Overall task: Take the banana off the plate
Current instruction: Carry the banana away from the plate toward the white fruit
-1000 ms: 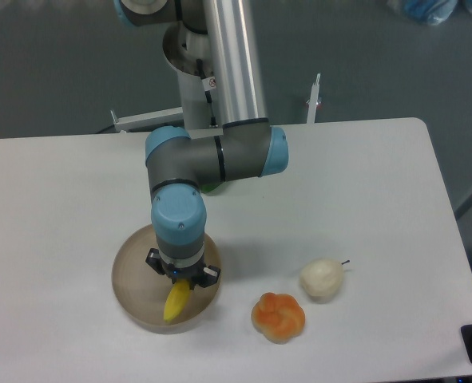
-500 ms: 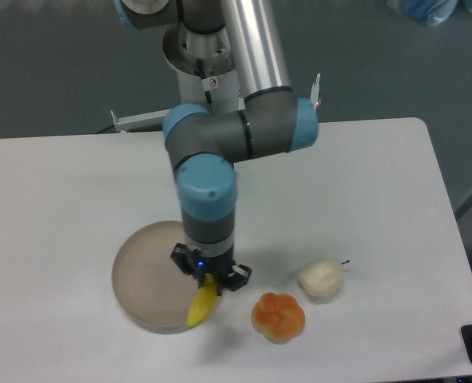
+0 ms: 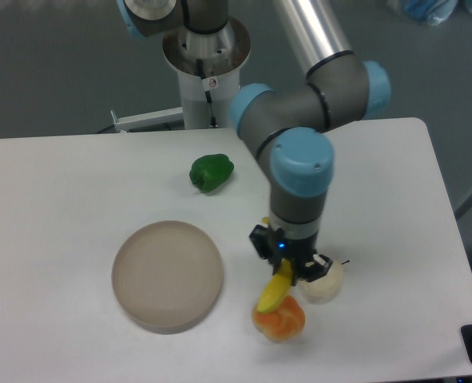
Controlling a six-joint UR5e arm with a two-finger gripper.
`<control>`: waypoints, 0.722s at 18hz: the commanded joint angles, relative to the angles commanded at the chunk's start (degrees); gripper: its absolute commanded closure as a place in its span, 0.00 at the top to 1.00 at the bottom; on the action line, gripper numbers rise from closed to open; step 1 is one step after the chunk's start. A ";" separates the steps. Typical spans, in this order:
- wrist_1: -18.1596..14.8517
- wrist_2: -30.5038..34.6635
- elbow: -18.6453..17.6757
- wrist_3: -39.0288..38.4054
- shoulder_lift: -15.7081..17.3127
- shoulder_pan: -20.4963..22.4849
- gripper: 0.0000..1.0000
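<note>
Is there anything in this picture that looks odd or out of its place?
Nothing is spilled or damaged. The slim yellow banana hangs tilted from the two-finger gripper, over the orange knotted bun, away from the empty round tan plate.

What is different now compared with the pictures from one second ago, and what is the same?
The gripper, shut on the banana, carried it off the plate toward the right; the banana now hangs over the orange bun, next to the pear. The arm's move also uncovered a green pepper. The plate, now empty, the bun and the pear stayed in place.
</note>
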 joint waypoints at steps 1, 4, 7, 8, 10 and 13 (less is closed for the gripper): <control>-0.96 0.09 -0.09 2.73 0.35 0.97 0.03; -2.02 0.09 -0.09 8.11 0.27 2.38 0.03; -2.02 0.17 0.09 12.06 -0.43 3.96 0.03; -2.02 0.17 0.09 12.86 -0.44 4.40 0.03; -2.02 0.17 0.26 15.06 -0.53 5.11 0.03; -2.02 0.26 0.00 16.55 -0.53 5.73 0.02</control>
